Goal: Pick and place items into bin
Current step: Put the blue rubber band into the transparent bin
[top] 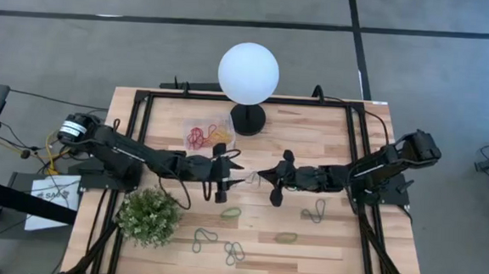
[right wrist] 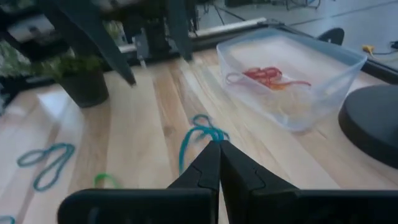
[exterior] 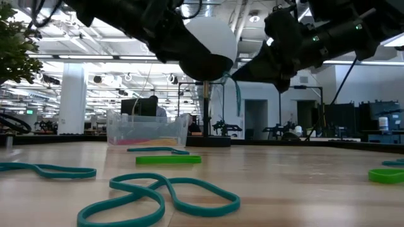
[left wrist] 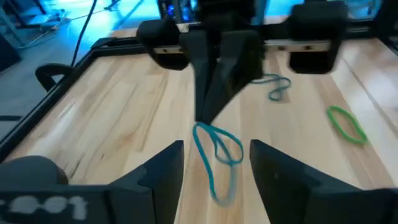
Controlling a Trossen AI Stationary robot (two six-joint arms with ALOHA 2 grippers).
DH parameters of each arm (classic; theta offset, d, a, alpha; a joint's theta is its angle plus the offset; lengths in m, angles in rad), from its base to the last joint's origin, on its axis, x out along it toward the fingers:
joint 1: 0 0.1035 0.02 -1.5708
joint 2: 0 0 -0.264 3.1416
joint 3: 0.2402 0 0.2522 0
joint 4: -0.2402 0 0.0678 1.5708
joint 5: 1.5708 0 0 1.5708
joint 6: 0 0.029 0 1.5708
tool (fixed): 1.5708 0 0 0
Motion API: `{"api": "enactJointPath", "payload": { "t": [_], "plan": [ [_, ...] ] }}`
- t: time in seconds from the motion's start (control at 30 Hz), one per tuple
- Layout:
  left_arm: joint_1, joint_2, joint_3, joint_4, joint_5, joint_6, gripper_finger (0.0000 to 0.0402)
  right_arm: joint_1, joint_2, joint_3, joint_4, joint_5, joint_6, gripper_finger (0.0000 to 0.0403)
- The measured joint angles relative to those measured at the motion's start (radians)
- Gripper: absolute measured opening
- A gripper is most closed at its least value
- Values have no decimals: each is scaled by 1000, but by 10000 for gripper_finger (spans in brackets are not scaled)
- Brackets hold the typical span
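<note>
Nearest the table's front edge, thin grey-blue rubber-band loops (top: 234, 253) lie loose on the light wooden slatted table (top: 331, 253), with a flat green rubber band (top: 286, 237) just beside them and a bushy green potted plant (top: 149, 215) toward the left front.

Mid-table, the two dark arms meet nose to nose. Left gripper (left wrist: 216, 163) is partly open, fingers (left wrist: 160, 171) apart, with a teal rubber-band loop (left wrist: 217, 151) hanging between them above the wood; whether it touches either finger is unclear. Right gripper (right wrist: 219, 163) is clenched, tips pressed together and holding up that same teal loop from the other side. Another grey-blue loop (top: 314, 213) lies near the right arm.

Farther back sits the small clear plastic rectangular bin (right wrist: 292, 78) with red and pale bands already inside, just beside the black round base (top: 247, 118) of the white globe lamp (top: 248, 73) at the far edge.
</note>
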Motion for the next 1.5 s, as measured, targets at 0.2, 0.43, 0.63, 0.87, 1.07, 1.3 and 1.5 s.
{"api": "enactJointPath", "payload": {
  "t": [0.2, 0.43, 0.63, 0.87, 1.07, 1.3, 1.5],
  "plan": [
    [30, 56, 0, 88, 17, 12, 181, 0, 0, 3, 38, 0, -1, 0],
    [62, 84, 0, 133, 47, 10, 181, -1, -1, 5, 40, 0, -1, 0],
    [71, 85, 0, 158, 82, 4, 181, -7, -1, 5, 47, 0, -2, 0],
    [93, 85, 0, 161, 87, -18, 181, -20, -1, 5, 123, 1, -22, 0],
    [101, 85, 0, 161, 86, -21, 181, -20, -1, 5, 170, 0, -63, 0],
    [101, 85, 0, 160, 77, -20, 177, -20, -1, 5, 175, 0, -79, 0],
    [101, 85, 0, 153, 77, -14, 99, -20, -1, 5, 175, 1, -79, 0]
  ]
}}
